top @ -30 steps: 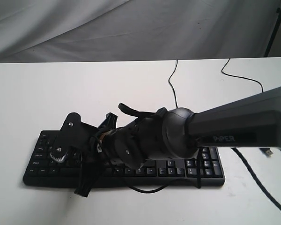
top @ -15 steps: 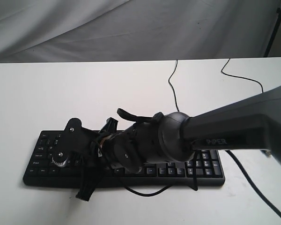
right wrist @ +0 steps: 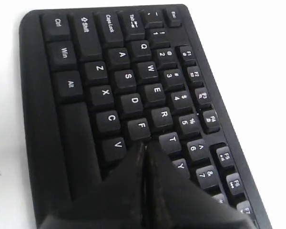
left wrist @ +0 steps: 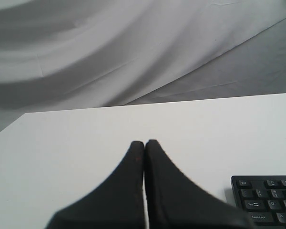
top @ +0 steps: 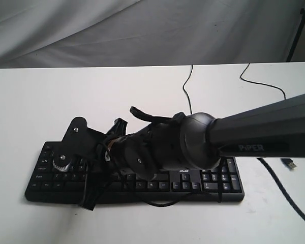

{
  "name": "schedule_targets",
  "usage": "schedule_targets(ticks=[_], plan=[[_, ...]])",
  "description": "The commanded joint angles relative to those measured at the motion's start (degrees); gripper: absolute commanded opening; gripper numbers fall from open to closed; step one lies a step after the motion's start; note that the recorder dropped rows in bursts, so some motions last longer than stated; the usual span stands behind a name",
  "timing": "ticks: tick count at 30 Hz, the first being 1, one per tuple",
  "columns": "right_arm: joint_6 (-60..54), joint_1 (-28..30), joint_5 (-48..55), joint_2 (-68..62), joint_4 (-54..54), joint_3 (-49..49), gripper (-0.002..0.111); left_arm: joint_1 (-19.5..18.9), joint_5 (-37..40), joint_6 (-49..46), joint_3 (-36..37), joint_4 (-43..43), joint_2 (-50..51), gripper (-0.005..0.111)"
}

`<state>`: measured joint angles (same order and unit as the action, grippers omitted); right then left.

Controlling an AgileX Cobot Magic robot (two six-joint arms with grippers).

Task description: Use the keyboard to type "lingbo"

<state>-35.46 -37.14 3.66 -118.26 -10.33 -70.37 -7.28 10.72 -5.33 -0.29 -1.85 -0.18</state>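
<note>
The black keyboard (top: 223, 181) lies across the near half of the white table. My right arm (top: 193, 142) reaches over it from the right and hides its middle keys. In the right wrist view my right gripper (right wrist: 145, 144) is shut and holds nothing. Its tips sit over the keyboard (right wrist: 133, 86) between the F, V and T keys, hiding the key below them; contact cannot be told. My left gripper (left wrist: 144, 142) is shut and empty above bare table. One corner of the keyboard (left wrist: 267, 195) shows beside it. The exterior view does not show the left gripper.
The keyboard's thin black cable (top: 185, 91) runs toward the table's far edge. A second cable (top: 267, 84) and a USB plug (top: 290, 163) lie at the right. A grey cloth (top: 142, 30) hangs behind, with a black stand (top: 297, 30) at the far right.
The right arm dipped toward the keys half a second ago and has since risen again, ending slightly higher than a second ago.
</note>
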Motion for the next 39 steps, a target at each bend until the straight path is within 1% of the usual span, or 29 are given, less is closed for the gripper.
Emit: schedule_targets(ticks=[1,4,8,21,39], plan=[[-0.27,1.17,-0.18,2.58,0.27,1.63,0.000,0.22,-0.24,0.16,0.29,0.03,0.18,0.001],[-0.27,2.05,-0.57,4.12,0.40,3.81,0.000,0.22,-0.24,0.16,0.29,0.03,0.18,0.001],[-0.27,4.64,-0.57,5.31,0.56,6.34,0.000,0.22,-0.24,0.16,0.29,0.03,0.18,0.001],[-0.41,6.94,-0.44,5.31,1.08,6.56,0.000,0.22,-0.24,0.16,0.29,0.03,0.18,0.001],[-0.54,7.34,-1.58,1.92,1.45,6.56,0.000,0.22,-0.24,0.16,0.29,0.03,0.18,0.001]])
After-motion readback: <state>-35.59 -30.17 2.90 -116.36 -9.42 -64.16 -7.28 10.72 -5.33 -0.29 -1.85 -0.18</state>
